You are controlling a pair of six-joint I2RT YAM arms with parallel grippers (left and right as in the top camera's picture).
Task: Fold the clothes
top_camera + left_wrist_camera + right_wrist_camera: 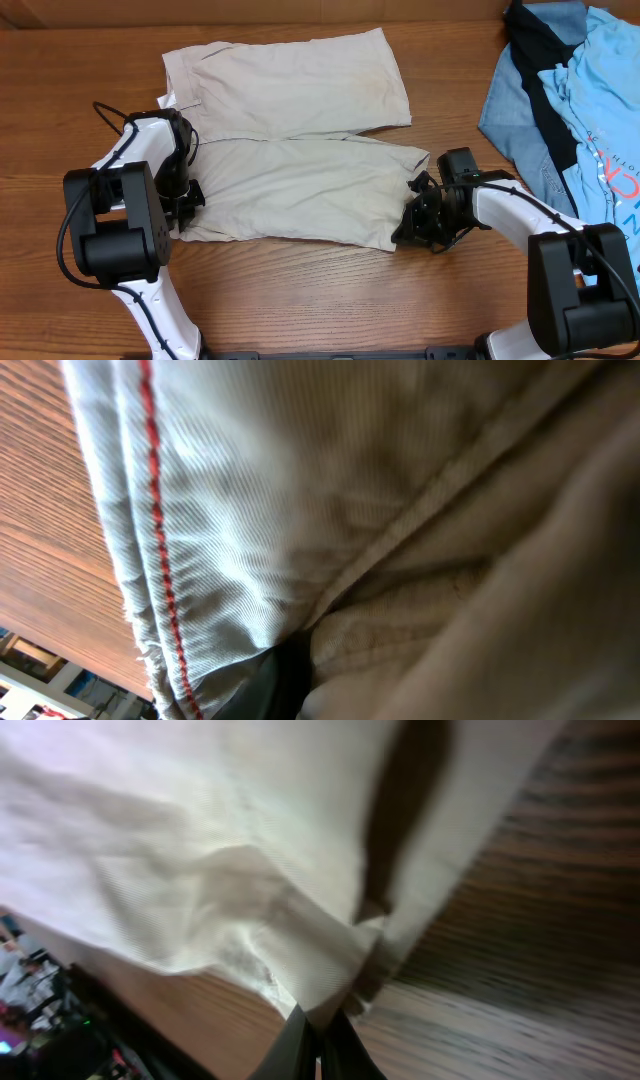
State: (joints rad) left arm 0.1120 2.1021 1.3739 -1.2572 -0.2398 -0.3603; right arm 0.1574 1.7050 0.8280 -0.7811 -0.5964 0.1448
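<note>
The clothes (pixel 300 185), light beige shorts, lie flat on the wooden table (pixel 300 290) with both legs pointing right. My left gripper (pixel 188 195) is at the waistband end of the near leg. In the left wrist view the cloth (pixel 300 490), with a red-stitched edge, drapes over a dark finger (pixel 282 682), and the left gripper is part open. My right gripper (pixel 408 226) is at the near leg's hem corner. In the right wrist view the right gripper (pixel 320 1045) is shut, pinching the hem corner of the pale cloth (pixel 200 850).
A heap of blue garments (pixel 570 90) with a dark strip across it lies at the back right, close to the right arm. The far leg of the shorts (pixel 300 85) reaches toward the table's back edge.
</note>
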